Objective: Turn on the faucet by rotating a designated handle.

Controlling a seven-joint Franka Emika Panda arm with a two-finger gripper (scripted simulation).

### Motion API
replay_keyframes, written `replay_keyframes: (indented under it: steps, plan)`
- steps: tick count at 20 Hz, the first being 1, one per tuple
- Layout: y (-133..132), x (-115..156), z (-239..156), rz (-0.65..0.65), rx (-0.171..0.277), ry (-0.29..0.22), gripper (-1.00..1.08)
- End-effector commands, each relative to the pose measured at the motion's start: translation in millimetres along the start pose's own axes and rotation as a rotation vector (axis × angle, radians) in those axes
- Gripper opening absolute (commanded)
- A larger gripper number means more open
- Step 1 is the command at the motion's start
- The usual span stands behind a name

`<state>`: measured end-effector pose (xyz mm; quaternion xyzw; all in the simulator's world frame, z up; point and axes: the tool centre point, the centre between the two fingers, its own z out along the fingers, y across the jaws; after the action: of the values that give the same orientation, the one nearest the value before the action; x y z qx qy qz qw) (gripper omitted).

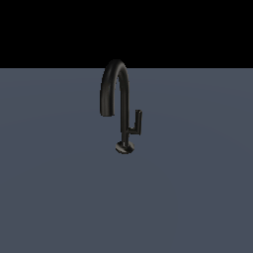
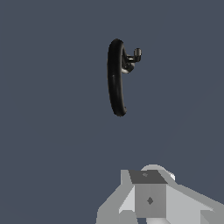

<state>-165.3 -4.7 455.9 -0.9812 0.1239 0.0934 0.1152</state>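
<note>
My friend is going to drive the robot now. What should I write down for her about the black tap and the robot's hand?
Gripper: only its grey body shows at the edge of the wrist view, away from the tap and touching nothing; the fingertips are out of sight, so open or shut cannot be told. It is absent from the exterior view.
Slim glossy black gooseneck faucet: upright on the flat grey surface, standing on its small round base disc.
Short thin black L-shaped handle: sticks off the stem toward the exterior view's right, bar pointing up.
Done: nothing yet, by the look of it.
Left: reach the handle, then rotate it.
</note>
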Motion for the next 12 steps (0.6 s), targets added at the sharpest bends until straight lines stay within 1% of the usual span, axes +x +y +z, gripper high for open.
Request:
replay_keyframes:
  steps: [1, 12]
  plan:
    - [-0.3, 15.7, 3.4, 0.046, 0.043, -0.036, -1.00]
    - [5.0, 84.9, 26.3, 0.255, 0.241, -0.204, -1.00]
